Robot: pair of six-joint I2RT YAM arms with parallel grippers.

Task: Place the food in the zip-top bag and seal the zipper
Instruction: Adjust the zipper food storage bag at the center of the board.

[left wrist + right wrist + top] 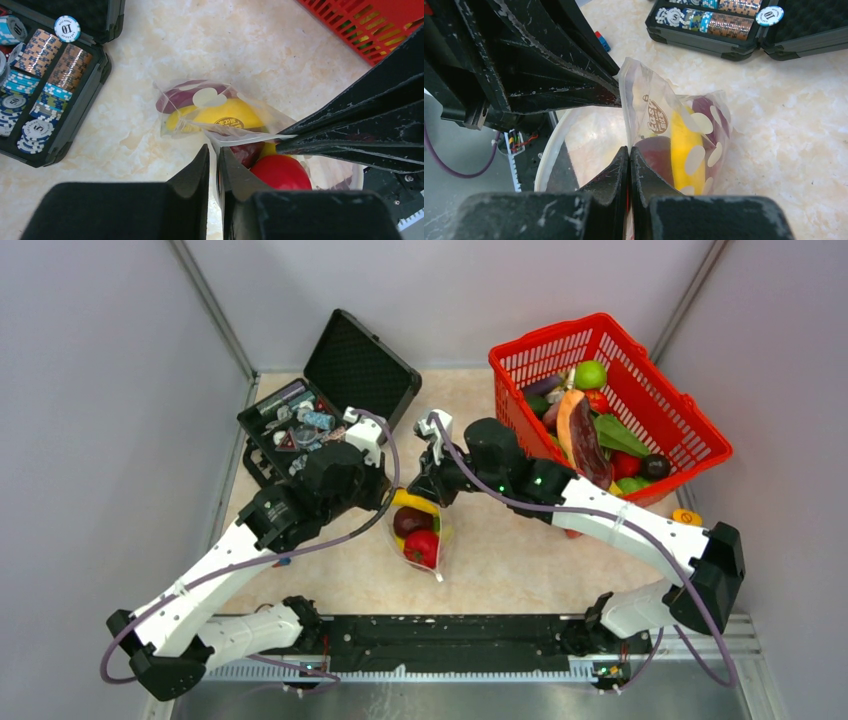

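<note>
The zip-top bag [422,538] hangs at the table's middle, pinched from both sides at its mouth. It holds food: a yellow fruit [227,117], a purple piece [177,96] and a red one [281,172]. My left gripper [214,156] is closed to a thin gap with the bag's whitish zipper edge [240,136] in it. My right gripper [629,151] is shut on the same edge [624,112] from the other side. From above, the left gripper [392,495] and the right gripper [432,492] nearly meet over the bag. More food [592,420] lies in the red basket.
A red mesh basket [700,430] full of toy produce stands at the back right. An open black case [360,365] with poker chips [40,75] sits at the back left, close to my left arm. A small yellow piece [685,516] lies by the basket's near corner.
</note>
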